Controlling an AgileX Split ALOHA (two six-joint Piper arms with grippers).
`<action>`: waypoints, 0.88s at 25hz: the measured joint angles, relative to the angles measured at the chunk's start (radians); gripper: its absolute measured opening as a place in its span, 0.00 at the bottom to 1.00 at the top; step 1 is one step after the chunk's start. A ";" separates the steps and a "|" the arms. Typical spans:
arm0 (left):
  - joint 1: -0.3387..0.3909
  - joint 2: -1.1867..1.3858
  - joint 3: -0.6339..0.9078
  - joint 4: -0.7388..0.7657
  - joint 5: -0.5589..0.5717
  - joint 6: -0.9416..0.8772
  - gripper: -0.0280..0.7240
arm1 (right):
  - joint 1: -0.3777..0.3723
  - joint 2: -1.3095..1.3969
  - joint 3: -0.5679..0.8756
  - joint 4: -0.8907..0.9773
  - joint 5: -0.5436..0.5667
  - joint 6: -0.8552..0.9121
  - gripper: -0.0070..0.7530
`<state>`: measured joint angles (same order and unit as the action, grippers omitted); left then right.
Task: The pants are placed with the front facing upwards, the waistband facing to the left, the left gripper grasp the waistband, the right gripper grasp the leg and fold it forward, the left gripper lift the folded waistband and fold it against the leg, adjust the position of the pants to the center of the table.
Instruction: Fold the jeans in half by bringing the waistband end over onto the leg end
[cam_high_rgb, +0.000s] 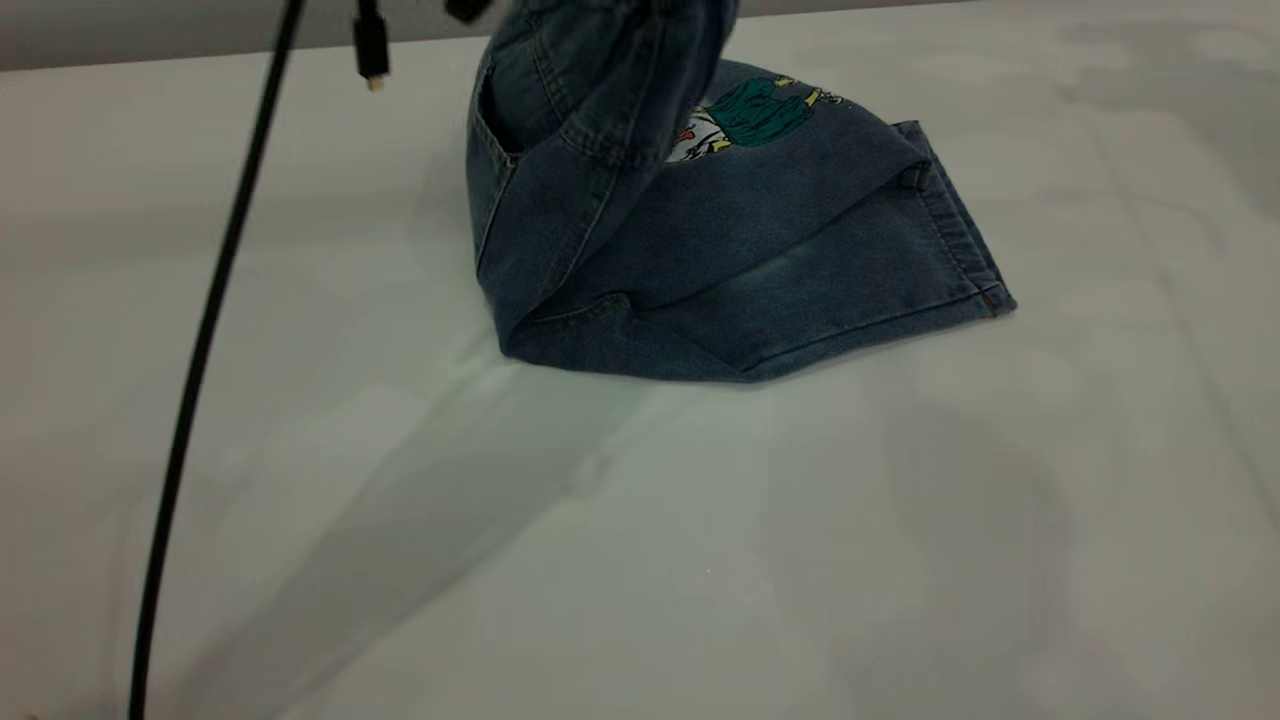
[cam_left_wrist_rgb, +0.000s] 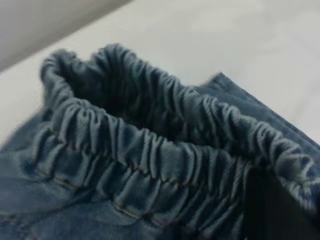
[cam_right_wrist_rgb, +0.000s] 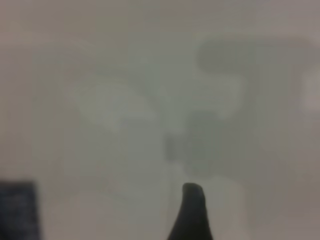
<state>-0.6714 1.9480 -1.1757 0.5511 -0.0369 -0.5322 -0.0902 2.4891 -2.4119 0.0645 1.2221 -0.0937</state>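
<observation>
The blue denim pants (cam_high_rgb: 760, 240) lie folded lengthwise on the white table (cam_high_rgb: 700, 540), leg hems toward the right. Their left end is raised off the table and runs out of the top of the exterior view. A colourful printed patch (cam_high_rgb: 760, 112) shows beneath the raised part. In the left wrist view the ruched waistband (cam_left_wrist_rgb: 150, 155) fills the picture, and my left gripper (cam_left_wrist_rgb: 265, 205) is shut on it, one black finger (cam_left_wrist_rgb: 275, 215) pressed against the gathers. My right gripper (cam_right_wrist_rgb: 192, 212) shows only as a black tip over bare table, beside a corner of denim (cam_right_wrist_rgb: 17, 212).
A black cable (cam_high_rgb: 200, 350) hangs down the left side of the exterior view, with a small connector (cam_high_rgb: 371, 50) dangling near the top. The table's far edge (cam_high_rgb: 150, 55) runs behind the pants. Bare tabletop spreads in front of and to the right of the pants.
</observation>
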 joint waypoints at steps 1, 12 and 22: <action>-0.006 0.016 -0.009 0.002 -0.004 0.001 0.16 | -0.018 -0.001 0.000 0.002 0.000 0.000 0.68; -0.049 0.229 -0.084 0.002 -0.227 0.003 0.16 | -0.081 -0.007 0.000 0.042 0.000 -0.007 0.68; -0.049 0.345 -0.084 -0.002 -0.408 0.003 0.29 | -0.081 -0.007 0.000 0.049 0.000 -0.003 0.68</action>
<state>-0.7203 2.2928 -1.2594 0.5489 -0.4448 -0.5293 -0.1707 2.4825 -2.4119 0.1136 1.2221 -0.0968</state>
